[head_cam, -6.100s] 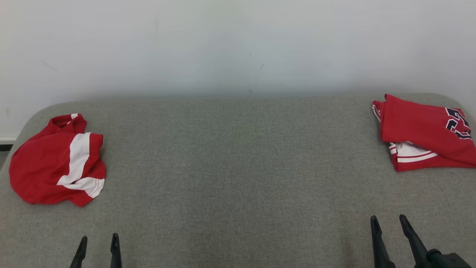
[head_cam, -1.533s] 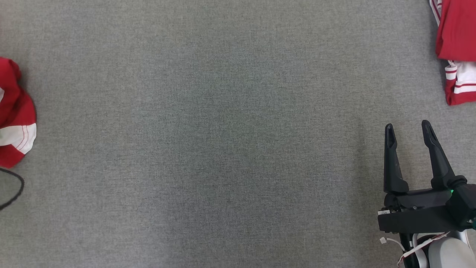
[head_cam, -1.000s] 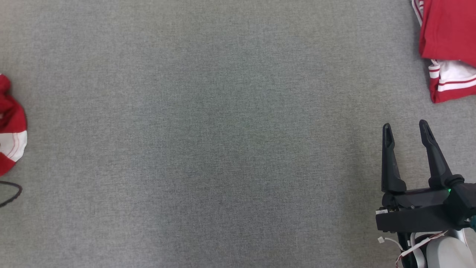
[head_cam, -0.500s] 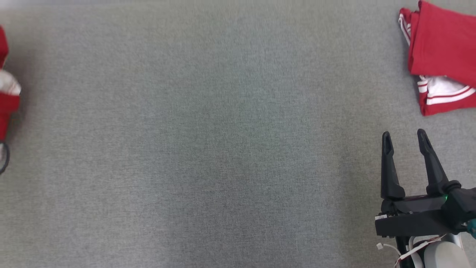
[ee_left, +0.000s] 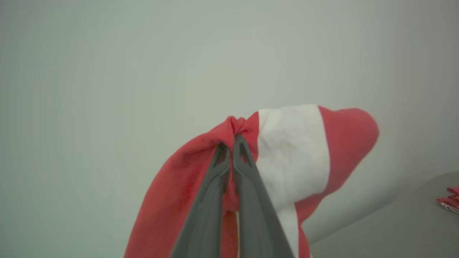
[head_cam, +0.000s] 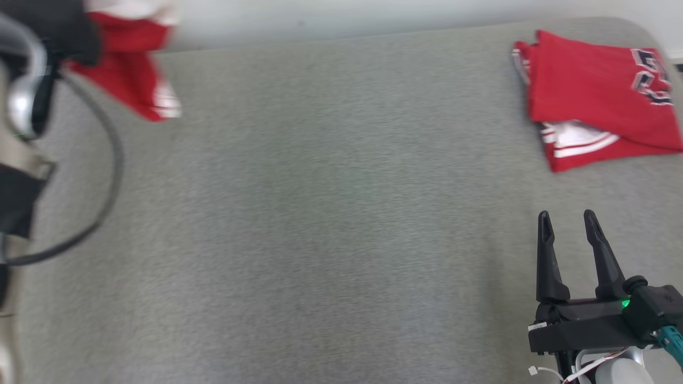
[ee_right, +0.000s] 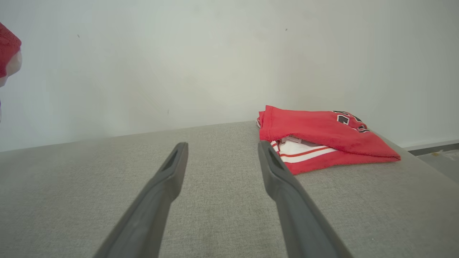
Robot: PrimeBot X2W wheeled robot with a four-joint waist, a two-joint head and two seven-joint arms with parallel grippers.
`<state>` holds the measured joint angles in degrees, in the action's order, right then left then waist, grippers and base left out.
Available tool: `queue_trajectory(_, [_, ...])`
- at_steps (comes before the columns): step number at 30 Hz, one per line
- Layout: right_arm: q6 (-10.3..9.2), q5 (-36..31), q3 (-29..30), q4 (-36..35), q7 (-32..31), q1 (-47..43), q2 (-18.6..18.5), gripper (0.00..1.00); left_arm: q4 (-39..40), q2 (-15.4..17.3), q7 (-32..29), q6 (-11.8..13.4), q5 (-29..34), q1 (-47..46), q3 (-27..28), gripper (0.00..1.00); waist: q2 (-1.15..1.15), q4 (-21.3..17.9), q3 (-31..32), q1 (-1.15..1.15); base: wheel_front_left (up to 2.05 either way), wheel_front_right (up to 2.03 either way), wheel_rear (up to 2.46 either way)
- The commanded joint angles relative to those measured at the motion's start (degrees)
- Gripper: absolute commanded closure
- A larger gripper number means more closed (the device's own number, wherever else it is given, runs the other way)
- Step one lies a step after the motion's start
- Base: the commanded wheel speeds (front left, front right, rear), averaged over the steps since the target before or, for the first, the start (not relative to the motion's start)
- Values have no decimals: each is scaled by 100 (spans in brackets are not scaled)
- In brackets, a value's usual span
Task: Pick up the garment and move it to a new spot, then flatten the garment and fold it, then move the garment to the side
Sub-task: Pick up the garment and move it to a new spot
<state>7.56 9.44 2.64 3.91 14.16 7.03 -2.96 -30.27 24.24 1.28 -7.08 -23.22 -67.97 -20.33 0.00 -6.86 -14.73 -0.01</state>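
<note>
Garment (ee_left: 294,150) pinched in clenched left tool (ee_left: 230,141), held aloft, right tool (head_cam: 566,215) wide apart, empty

A grey fabric bench (head_cam: 320,213) is stretching across the head view; a plain pale wall (head_cam: 347,16) is rising behind it at 12 o'clock.

I see the garment (head_cam: 125,80) blurred at upper left beside my left arm (head_cam: 21,93), a folded red jersey (head_cam: 592,96) far right on the grey tabletop (head_cam: 331,213), and my right end effector (head_cam: 565,214) spread, empty.
</note>
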Motion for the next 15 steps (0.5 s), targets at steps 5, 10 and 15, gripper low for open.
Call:
queue_trajectory(5, [-17, 165, -13, 145, 81, -64, 10, 0, 650, -473, -270, 90, -207, 128, -153, 100, 0, -629, 190, 1, 0, 0, 0])
queue_trajectory(10, [-16, 323, -27, 235, 106, -74, 10, 0, 1230, -949, -463, 295, -336, 461, -360, 100, 0, -973, 163, 1, 0, 0, 0])
queue_trajectory(15, [-16, 408, 41, 163, 107, -142, 11, 0, 1683, -1339, -483, 537, -490, 1093, -560, 100, 0, -1093, 121, 1, 0, 0, 0])
